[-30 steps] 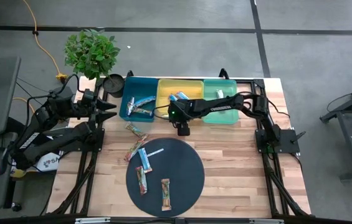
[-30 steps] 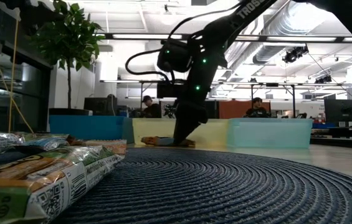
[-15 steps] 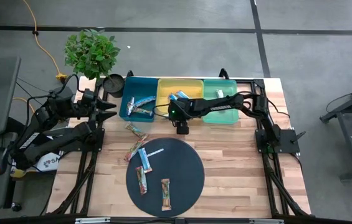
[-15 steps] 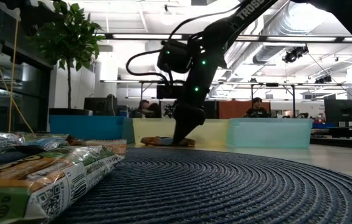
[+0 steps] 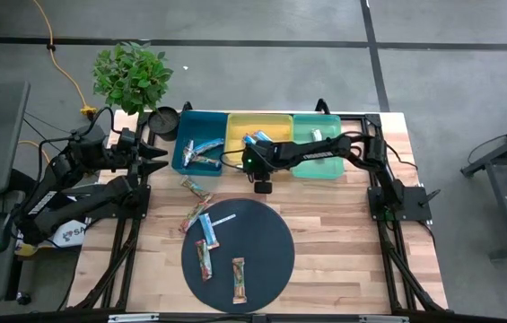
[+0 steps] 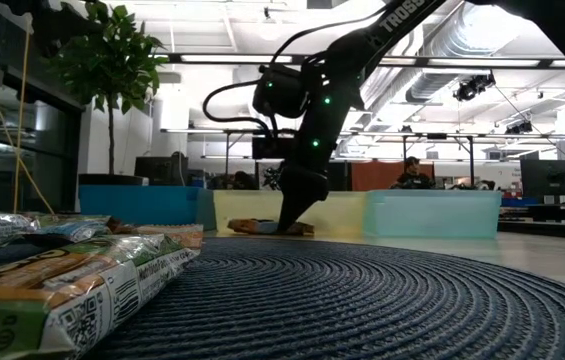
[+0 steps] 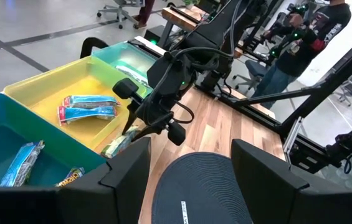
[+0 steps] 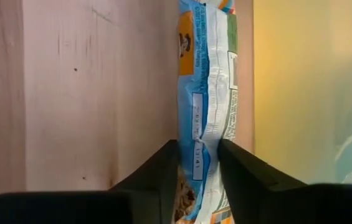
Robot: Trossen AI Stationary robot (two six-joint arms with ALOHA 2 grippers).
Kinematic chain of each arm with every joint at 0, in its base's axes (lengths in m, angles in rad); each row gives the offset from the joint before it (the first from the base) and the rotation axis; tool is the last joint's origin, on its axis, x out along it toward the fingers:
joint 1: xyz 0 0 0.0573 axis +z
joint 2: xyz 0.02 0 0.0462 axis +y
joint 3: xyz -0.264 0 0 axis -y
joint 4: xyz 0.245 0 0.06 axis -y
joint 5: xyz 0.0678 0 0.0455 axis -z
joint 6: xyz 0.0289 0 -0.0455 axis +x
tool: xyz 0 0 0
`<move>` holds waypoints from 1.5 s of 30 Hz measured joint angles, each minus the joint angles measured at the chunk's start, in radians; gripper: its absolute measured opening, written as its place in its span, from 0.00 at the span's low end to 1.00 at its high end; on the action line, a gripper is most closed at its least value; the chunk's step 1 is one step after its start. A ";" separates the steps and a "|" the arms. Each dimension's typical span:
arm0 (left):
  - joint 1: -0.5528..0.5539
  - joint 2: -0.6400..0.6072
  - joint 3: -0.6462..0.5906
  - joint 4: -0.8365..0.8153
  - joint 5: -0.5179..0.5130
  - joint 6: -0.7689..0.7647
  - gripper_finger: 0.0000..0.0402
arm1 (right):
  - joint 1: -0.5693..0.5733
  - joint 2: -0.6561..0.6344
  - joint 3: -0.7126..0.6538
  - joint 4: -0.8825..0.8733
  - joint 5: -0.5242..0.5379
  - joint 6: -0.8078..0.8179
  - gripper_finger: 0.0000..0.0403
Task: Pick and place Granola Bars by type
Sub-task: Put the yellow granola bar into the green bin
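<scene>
right hand (image 8: 197,163) | clamped on granola bar (image 8: 205,93) (beside yellow bin (image 8: 306,93))

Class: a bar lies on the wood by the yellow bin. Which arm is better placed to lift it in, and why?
Right. Its claw is shut on the granola bar beside the yellow bin; the left claw waits open at the table's left edge.

Glossy blue-and-orange wrapped granola bar (image 8: 204,106) is cut off at both ends in the right wrist view; its pinched middle shows between the fingers of the right end effector (image 8: 197,163). Wrapper print is too blurred to be read.
</scene>
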 joint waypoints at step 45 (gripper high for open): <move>0.000 0.000 0.000 0.000 0.008 0.000 0.54 | -0.006 0.001 0.179 0.074 -0.844 0.645 0.00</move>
